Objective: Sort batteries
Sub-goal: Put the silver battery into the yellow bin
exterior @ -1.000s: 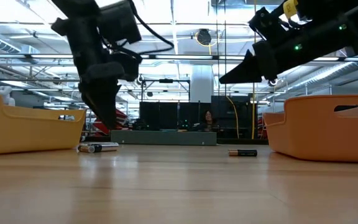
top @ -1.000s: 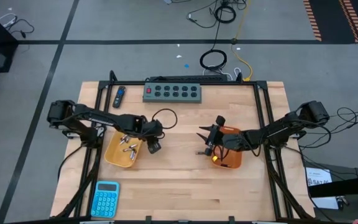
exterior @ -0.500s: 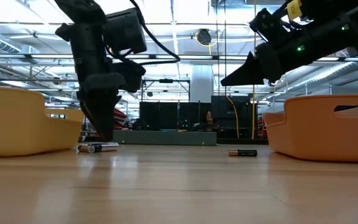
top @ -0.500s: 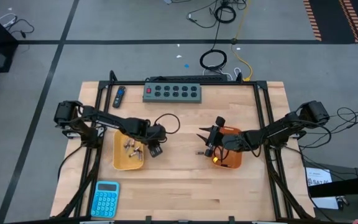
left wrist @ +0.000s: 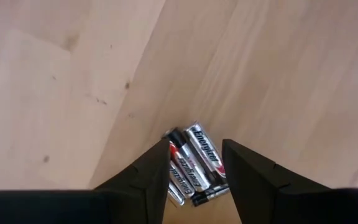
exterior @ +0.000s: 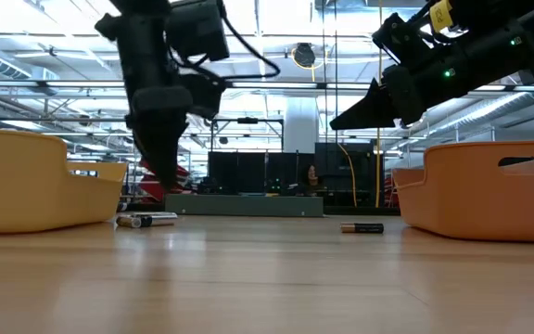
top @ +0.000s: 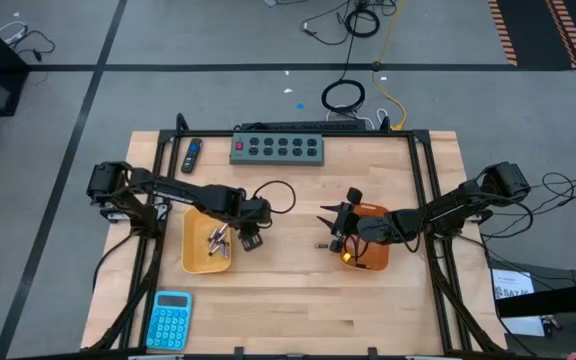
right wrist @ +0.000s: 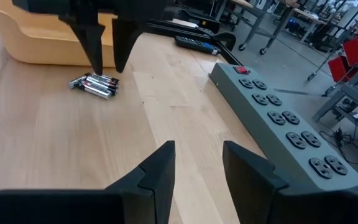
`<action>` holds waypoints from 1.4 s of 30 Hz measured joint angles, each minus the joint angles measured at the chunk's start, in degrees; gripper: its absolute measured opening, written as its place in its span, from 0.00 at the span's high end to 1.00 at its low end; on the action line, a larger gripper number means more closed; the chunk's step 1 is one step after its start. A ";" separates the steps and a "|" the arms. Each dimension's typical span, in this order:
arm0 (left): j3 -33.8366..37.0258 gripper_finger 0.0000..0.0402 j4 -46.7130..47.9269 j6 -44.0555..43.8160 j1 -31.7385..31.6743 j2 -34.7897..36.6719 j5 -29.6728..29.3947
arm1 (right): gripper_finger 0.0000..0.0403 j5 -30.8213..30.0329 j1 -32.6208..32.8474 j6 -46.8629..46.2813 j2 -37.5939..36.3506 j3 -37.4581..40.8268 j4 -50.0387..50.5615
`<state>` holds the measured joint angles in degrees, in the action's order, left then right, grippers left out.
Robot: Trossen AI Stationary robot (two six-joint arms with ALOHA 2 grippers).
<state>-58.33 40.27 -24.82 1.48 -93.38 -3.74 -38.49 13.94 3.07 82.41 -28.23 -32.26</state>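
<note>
Left tool (top: 249,237) hanging just above the tabletop (top: 288,290), fingers (left wrist: 157,171) spread apart and gripping nothing. Directly beneath its tips, a small cluster of silvery and black batteries (left wrist: 191,165) lying side by side on the wood, showing between the two fingers in the left wrist view. Just beside this tool, toward its own arm, a yellow bin (top: 208,245) sitting with several more batteries (top: 218,240) inside.

Right tool (top: 326,218) hovering well above the tabletop, fingers (right wrist: 160,165) parted and empty, pointing toward the left tool. Below and slightly ahead of it, a single dark battery (exterior: 362,227) resting alone on the wood. Right behind this tool, an orange bin (top: 373,255) standing under its arm.
</note>
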 joint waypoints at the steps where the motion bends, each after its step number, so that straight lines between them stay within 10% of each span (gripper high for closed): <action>1: -0.85 0.61 0.73 0.36 0.00 0.00 -0.04 | 0.69 0.01 -0.01 0.03 0.00 0.00 -0.01; 16: -5.72 0.61 6.06 9.64 7.04 -5.46 -3.13 | 0.69 7.59 -3.04 2.04 -0.66 -1.37 -1.84; 28: -5.72 0.61 5.94 -9.08 11.86 -6.19 -2.90 | 0.69 4.10 -1.34 1.82 -0.68 -1.95 -0.01; 42: -5.70 0.61 9.95 -7.36 16.68 -6.19 -18.05 | 0.69 4.01 -4.52 7.69 -0.75 -3.67 2.83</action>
<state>-64.03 50.22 -32.18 18.15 -99.57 -21.79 -34.47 9.42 10.75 81.66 -31.90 -29.43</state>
